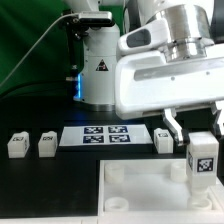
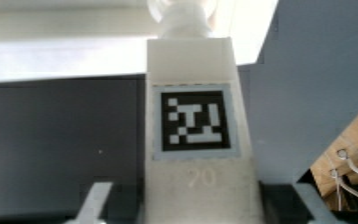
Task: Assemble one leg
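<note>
My gripper (image 1: 198,138) is shut on the leg (image 1: 201,160), a small white upright block with a black-and-white tag facing the camera. The leg stands at the near right corner of the large white tray-like top (image 1: 140,195); whether it sits in the corner socket I cannot tell. In the wrist view the leg (image 2: 197,120) runs away from my gripper (image 2: 201,205) toward the pale top (image 2: 60,45), with a finger (image 2: 99,200) on each side of its near end.
Two more legs (image 1: 17,144) (image 1: 47,144) lie at the exterior view's left. Another leg (image 1: 164,139) lies beside the marker board (image 1: 108,135). The arm's base (image 1: 98,65) rises behind the board.
</note>
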Motion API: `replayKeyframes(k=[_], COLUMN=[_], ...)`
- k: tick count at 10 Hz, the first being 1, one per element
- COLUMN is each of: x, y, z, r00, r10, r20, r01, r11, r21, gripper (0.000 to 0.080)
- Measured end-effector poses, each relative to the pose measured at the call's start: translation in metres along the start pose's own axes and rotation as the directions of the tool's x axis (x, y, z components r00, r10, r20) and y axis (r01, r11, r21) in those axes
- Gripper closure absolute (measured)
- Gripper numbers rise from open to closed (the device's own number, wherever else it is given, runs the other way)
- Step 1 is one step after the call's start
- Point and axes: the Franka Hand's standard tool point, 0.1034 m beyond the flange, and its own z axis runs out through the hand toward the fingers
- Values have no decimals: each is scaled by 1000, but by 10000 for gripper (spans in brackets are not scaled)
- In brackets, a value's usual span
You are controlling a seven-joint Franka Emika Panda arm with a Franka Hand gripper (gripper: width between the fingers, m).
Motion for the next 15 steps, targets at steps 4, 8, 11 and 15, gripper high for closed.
replayKeyframes(k=[4, 8, 11, 15], x=[-12, -15, -23, -23], y=[2, -1, -2, -1], z=[10, 11, 14, 14], r00=[1000, 998, 997, 997], r10=[5, 47, 73, 74], r20=[10, -37, 6, 7], r01=[-5, -47, -72, -73], r11=[1000, 999, 996, 996], r21=[-5, -17, -49, -50], gripper=[508, 508, 441, 155])
